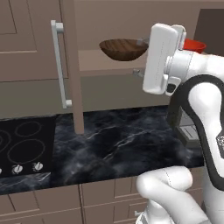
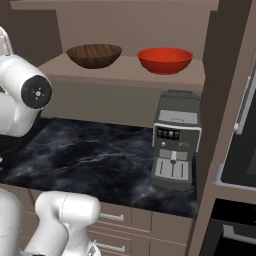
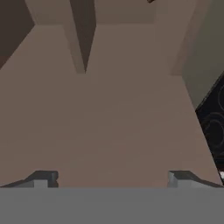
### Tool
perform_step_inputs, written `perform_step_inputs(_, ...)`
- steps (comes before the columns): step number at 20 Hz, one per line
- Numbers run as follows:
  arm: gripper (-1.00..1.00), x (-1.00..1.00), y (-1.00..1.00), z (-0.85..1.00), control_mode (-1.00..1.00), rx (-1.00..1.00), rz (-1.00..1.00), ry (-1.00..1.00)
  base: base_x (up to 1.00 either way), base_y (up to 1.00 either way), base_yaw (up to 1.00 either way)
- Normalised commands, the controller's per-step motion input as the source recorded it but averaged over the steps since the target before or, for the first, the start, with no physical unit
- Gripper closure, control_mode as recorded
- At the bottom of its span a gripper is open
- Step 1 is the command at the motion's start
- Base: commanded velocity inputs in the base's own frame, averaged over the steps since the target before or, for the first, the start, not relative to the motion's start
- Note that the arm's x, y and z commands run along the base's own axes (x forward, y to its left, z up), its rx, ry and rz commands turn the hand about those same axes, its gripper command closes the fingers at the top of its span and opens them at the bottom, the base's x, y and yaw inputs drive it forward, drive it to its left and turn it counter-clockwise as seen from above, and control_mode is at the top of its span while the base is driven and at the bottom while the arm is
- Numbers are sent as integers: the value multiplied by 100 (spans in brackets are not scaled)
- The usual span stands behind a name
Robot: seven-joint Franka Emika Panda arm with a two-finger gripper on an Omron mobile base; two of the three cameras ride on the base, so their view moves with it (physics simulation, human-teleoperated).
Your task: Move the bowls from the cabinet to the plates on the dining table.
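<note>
1. The cabinet door is swung open, so the shelf inside can be reached.
2. Two bowls sit on that shelf, side by side but not touching. The brown bowl is on the left and the red bowl is on the right in the right base view.
3. Both bowls stand the right way up, so I think each can be grabbed by its rim.
4. The end effector is wide open and holds nothing. In the hand view its two dark tips stand far apart.
5. It points at the plain brown inside of the open cabinet door, not at a bowl. I think it has to turn toward the shelf first.
6. In the left base view the white arm is up high in front of the shelf and hides most of the red bowl.
7. Below the shelf is the black marble tabletop. A coffee machine stands on it, right under the red bowl.
8. I think the coffee machine could get bumped if the arm goes in low for the red bowl.
9. A black cooktop with small knobs is off to the left on the tabletop.
10. The open door with its long silver handle sticks out on the left and could get in the way of a wide swing.
11. No bowl has been moved yet, so the job looks like it is just starting.
</note>
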Motion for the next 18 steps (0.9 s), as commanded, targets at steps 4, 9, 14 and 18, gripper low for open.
perform_step_inputs(4,-100,4,-42,0,-100,0,-38,5,0,0,0)
perform_step_inputs(9,-100,4,-36,1,-100,0,-40,9,0,0,0)
perform_step_inputs(14,-100,0,-31,0,-100,0,-40,12,0,0,0)
perform_step_inputs(18,-100,0,-31,0,-100,0,-40,12,0,0,0)
